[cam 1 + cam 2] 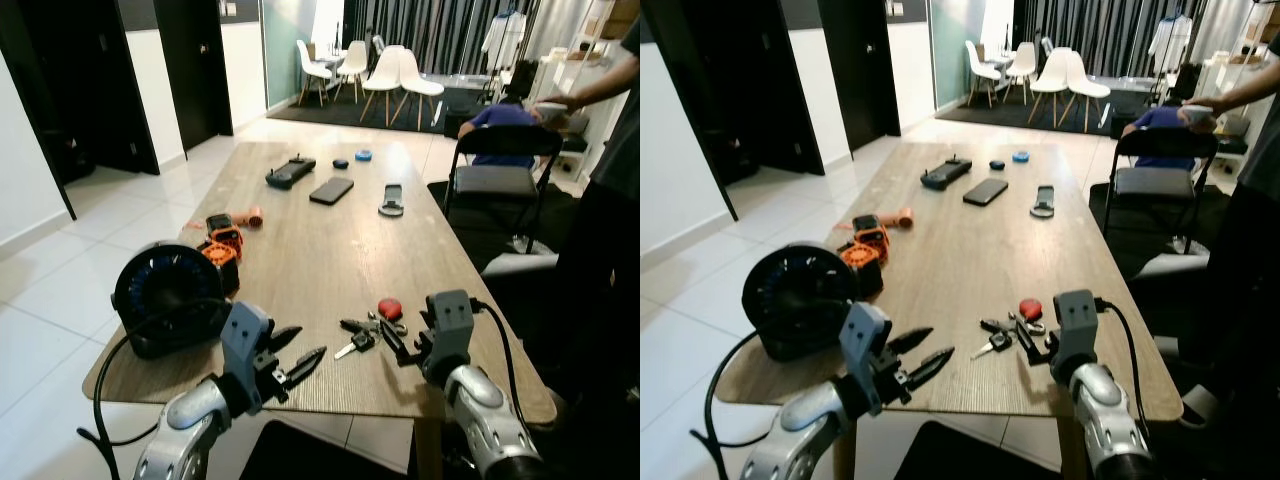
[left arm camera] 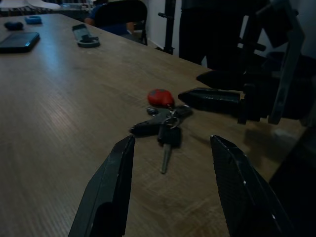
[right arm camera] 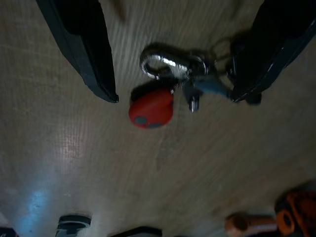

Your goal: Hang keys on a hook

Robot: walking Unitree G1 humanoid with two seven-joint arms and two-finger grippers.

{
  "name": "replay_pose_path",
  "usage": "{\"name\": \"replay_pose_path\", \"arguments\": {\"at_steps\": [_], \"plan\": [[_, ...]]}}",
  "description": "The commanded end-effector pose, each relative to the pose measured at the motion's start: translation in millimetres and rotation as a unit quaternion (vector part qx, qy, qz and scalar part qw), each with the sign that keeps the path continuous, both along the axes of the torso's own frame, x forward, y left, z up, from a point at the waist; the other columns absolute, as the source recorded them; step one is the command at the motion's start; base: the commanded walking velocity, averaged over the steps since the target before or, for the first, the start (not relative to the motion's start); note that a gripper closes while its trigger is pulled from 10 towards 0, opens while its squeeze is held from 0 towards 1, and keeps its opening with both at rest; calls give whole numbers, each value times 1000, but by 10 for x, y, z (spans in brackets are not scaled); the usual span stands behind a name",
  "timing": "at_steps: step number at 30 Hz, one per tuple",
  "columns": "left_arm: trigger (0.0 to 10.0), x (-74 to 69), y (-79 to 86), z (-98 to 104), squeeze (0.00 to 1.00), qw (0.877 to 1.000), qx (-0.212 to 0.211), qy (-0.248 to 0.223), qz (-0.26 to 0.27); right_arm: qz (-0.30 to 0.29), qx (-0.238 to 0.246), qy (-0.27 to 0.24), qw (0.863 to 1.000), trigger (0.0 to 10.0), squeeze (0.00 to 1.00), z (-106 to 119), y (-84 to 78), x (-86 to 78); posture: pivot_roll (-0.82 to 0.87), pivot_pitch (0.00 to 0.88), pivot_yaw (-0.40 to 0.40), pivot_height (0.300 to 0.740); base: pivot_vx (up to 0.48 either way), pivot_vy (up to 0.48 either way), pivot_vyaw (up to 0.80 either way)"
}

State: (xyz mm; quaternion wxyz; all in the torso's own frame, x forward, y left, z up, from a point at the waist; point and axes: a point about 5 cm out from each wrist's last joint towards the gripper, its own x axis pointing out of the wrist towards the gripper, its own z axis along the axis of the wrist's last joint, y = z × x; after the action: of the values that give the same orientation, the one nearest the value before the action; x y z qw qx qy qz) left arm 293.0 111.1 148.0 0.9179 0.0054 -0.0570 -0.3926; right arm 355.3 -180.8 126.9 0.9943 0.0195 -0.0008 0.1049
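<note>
Keys (image 1: 362, 334) lie flat on the wooden table (image 1: 300, 250) near its front edge: a bunch with a red fob (image 3: 151, 108), a silver clip (image 3: 165, 65) and a dark-headed key pointing toward the robot. Right gripper (image 1: 404, 347) sits low over them, jaws spread wide; in its wrist view the fob and clip lie between the two fingers, toward their tips, one finger close against the key end. Nothing held yet. Left gripper (image 1: 293, 358) hovers off the near table edge, jaws also wide, the bunch ahead of its tips.

Risks, as I judge: the bunch is loose and flat on smooth wood, so closing fingers could skate it along or catch only the fob, leaving the keys dangling. The front edge is near; a shove could tip them off.

Head views show the wider table, with a phone (image 1: 331, 190) and a round black fan (image 1: 165, 297); I see no hook. Wrist views show the clip, too small in the head views.
</note>
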Motion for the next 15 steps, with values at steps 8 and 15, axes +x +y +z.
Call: {"name": "replay_pose_path", "arguments": {"at_steps": [8,15], "plan": [[10000,-24,38,-6,0,1000,23,-8,-15,30,117,79,989,10000,0,-121,157,76,39,100,5,740,0,0,0],[10000,-123,-34,-2,0,998,14,1,-65,73,172,97,977,10000,0,-122,396,85,40,99,-3,740,0,0,0]]}}
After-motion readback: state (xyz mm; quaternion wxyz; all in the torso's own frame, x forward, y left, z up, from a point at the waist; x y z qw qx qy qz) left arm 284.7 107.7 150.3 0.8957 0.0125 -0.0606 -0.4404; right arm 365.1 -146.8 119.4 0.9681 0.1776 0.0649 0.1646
